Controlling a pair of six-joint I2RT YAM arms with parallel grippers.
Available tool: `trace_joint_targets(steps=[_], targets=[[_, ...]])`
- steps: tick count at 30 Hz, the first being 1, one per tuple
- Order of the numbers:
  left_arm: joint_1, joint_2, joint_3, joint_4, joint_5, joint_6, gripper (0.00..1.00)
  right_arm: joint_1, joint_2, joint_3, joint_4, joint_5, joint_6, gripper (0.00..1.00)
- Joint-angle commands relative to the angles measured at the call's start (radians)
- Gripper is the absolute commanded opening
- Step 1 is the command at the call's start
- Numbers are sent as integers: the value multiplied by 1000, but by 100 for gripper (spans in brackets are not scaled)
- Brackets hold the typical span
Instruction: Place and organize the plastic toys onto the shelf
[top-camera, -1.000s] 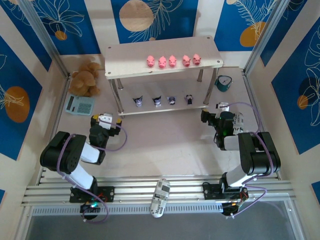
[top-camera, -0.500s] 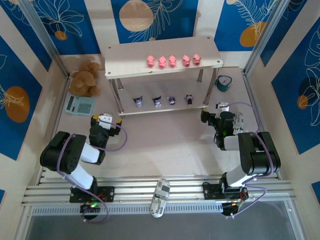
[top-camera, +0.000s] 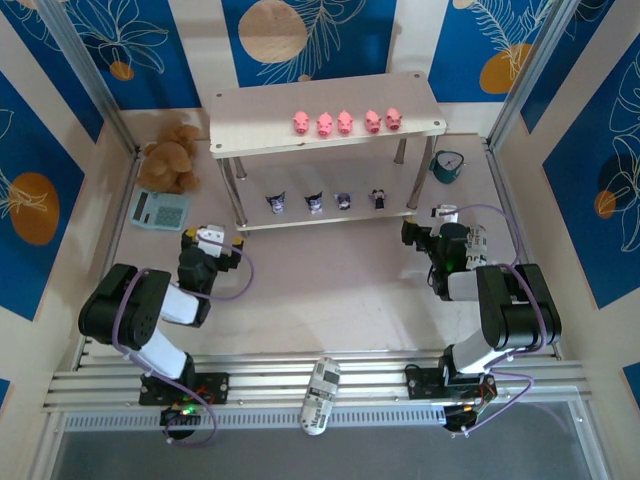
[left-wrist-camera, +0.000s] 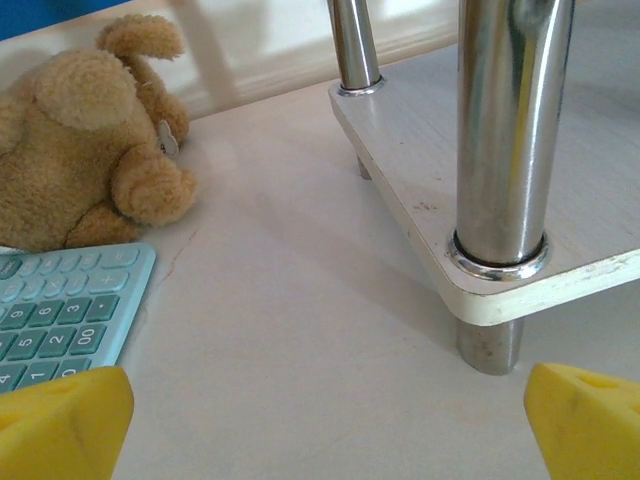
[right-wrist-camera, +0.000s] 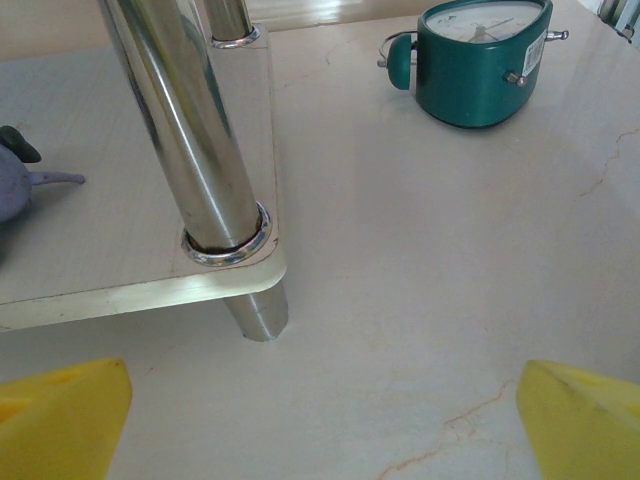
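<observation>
The shelf (top-camera: 262, 115) stands far centre: pink pigs (top-camera: 344, 122) on its upper board, dark figurines (top-camera: 328, 201) on its lower board, details too small to resolve. The left gripper (left-wrist-camera: 322, 420) and right gripper (right-wrist-camera: 320, 420) are spread wide and empty, their fingertips cropped at the frame corners.

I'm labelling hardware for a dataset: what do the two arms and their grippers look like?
The left arm and right arm have bulky black links, white segments and looping purple cables. The left gripper and right gripper each carry bright yellow wedge-shaped fingertips.
</observation>
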Motion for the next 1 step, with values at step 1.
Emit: trace_joint_targets(steps=[1], targets=[[17, -18, 12, 1, 26, -20, 100, 5, -6, 11, 10, 2, 0, 99]])
